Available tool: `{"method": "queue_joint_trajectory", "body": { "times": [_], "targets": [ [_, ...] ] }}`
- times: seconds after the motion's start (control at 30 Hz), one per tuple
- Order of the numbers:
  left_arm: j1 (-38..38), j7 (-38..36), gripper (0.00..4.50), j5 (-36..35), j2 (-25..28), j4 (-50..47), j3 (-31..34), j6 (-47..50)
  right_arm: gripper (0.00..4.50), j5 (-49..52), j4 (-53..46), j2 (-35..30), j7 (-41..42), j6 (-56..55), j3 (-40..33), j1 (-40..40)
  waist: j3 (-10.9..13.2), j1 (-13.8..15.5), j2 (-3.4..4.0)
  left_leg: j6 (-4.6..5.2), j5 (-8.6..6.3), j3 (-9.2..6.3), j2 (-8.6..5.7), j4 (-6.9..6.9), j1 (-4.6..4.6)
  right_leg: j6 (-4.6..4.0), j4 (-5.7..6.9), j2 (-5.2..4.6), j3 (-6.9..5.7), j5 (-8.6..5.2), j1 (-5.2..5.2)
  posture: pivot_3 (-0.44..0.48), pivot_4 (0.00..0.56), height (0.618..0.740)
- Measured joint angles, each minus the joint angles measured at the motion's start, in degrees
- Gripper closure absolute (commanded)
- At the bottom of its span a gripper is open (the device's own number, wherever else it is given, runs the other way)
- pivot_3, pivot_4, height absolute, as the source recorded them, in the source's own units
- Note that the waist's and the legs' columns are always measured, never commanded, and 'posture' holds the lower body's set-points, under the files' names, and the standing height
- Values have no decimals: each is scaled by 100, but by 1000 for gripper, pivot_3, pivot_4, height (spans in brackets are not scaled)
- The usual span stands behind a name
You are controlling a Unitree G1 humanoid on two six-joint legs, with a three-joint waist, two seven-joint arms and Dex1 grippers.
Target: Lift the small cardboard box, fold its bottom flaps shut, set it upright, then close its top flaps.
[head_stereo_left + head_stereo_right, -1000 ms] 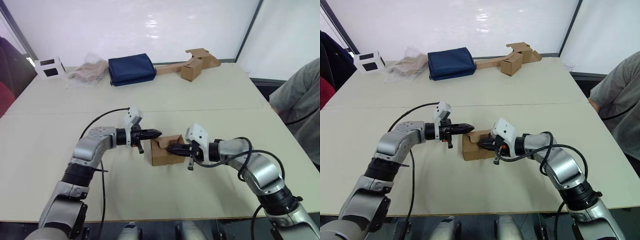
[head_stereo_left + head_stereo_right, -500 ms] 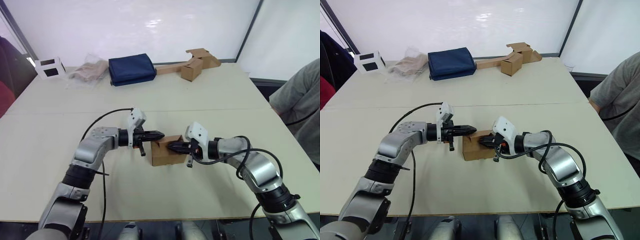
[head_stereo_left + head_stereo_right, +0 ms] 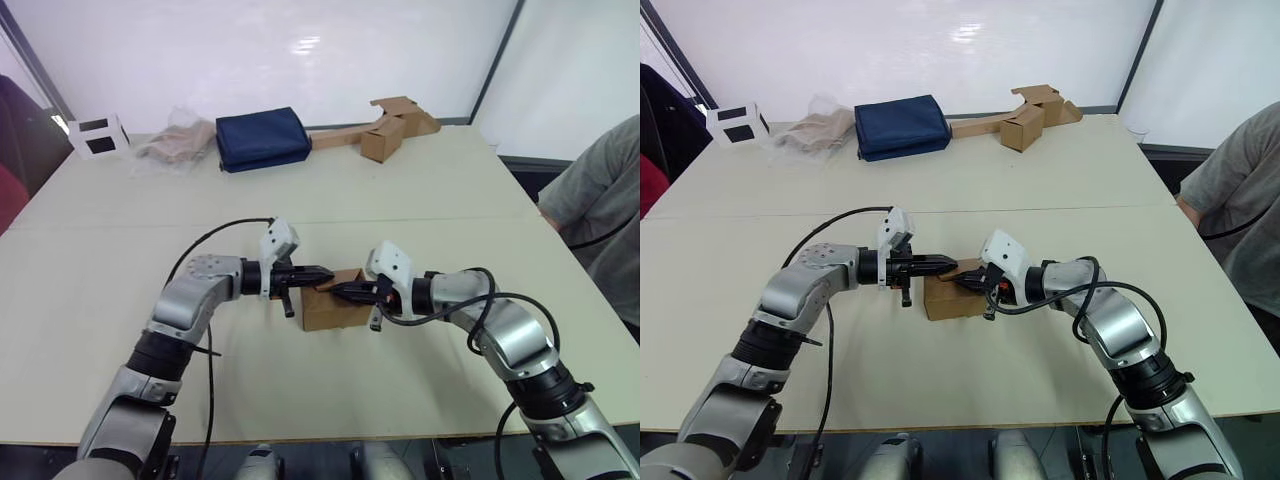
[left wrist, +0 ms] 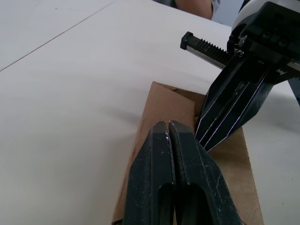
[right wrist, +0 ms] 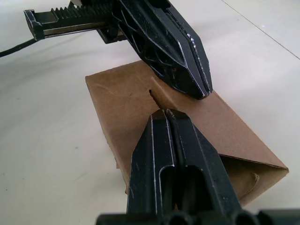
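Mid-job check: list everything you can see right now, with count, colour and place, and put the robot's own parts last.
small cardboard box: 1, brown, mid-table between the two pincers, standing on the table
top flaps: brown, folded over the box's upper face, both pincer tips on them
white cube with black squares: 1, far left of table
clear plastic wrap: 1, crumpled, beside the cube
fabric bag: 1, navy, far centre
cardboard pieces with long strip: brown, far right of centre
table: 1, cream
person: 1, grey sleeve, right edge
left pincer: black, shut
right pincer: black, shut
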Motion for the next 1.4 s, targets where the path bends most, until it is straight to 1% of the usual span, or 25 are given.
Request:
{"method": "queue_joint_trajectory", "body": {
  "times": [0.17, 0.3, 0.43, 0.5, 0.57, 0.7, 0.83, 0.93, 1.03, 1.1, 1.4],
  "targets": [
    [37, -104, 4450, 91, 116, -118, -135, -31, 4500, 485, -128, -67, 139, 411, -407, 8, 0, 10, 0, 0, 0, 0, -1, 0, -1, 0, 0, -1, 0, 0, 0, 0, 150, 740],
    [40, -116, 4450, 118, 138, -145, -138, -34, 4500, 689, -128, -132, 134, 543, -744, 7, 0, 5, 0, 0, 0, 0, -1, 0, 0, 0, 0, -1, 0, 0, 1, 0, 150, 740],
    [39, -102, 4450, 107, 135, -170, -122, -9, 4500, 775, -122, -155, 76, 570, -899, -2, 0, 4, 0, 0, 0, 0, -1, 0, 0, 0, 0, -1, 0, 0, 1, 0, 150, 740],
    [35, -42, 4450, -28, 108, -222, 3, 114, 4500, 774, -93, -160, 40, 562, -946, -3, 0, 3, 0, 0, 0, 0, 0, 0, -1, 0, 0, -1, 0, 0, 0, 0, 150, 740],
    [-4, 114, 4450, -200, 83, -366, 261, 263, 4500, 764, -62, -197, -1, 514, -994, -5, 0, 3, -1, 0, 0, 0, 0, 0, -1, 0, 0, -1, 0, 0, 0, 0, 150, 740],
    [-153, 324, 4450, -211, 154, -767, 419, 273, 4500, 698, 30, -197, -69, 406, -990, -22, 0, 4, 0, 0, 0, 1, -1, 0, -1, 0, 0, -2, 0, 0, 1, 0, 150, 740],
    [-112, 338, 4450, -195, 254, -1043, 308, 332, 4500, 595, 165, -171, -81, 236, -947, -115, 0, 1, 0, 0, 0, 1, 0, -2, 0, 0, -1, 0, 0, 0, 0, 0, 150, 740],
    [-59, 382, 4450, -91, 266, -1047, 187, 311, 4500, 479, 246, -144, -55, 135, -779, -137, 0, 0, 0, 0, 0, 1, 0, -2, 0, 0, -1, 0, 0, 0, 0, 0, 150, 740],
    [67, 455, 4450, 303, 284, -850, -158, 80, 4500, 337, 322, -77, -13, 18, -532, -137, 0, 1, 0, 0, 0, 1, 0, -2, 0, 0, -1, 0, 0, 0, 0, 0, 150, 740],
    [142, 462, 4450, 448, 299, -733, -261, -10, 4500, 282, 380, -45, -4, -11, -455, -137, 0, 1, 0, 0, 0, 1, 0, -2, -1, 0, -1, 0, 0, 0, 0, 0, 150, 740],
    [253, 489, 4450, 554, 261, -700, -292, -214, 4500, 107, 479, -42, 57, -89, -297, -134, 0, 7, 0, 0, 0, 1, -1, -1, 0, 0, -1, -1, 0, 0, 1, 0, 150, 740]
  ]
}}
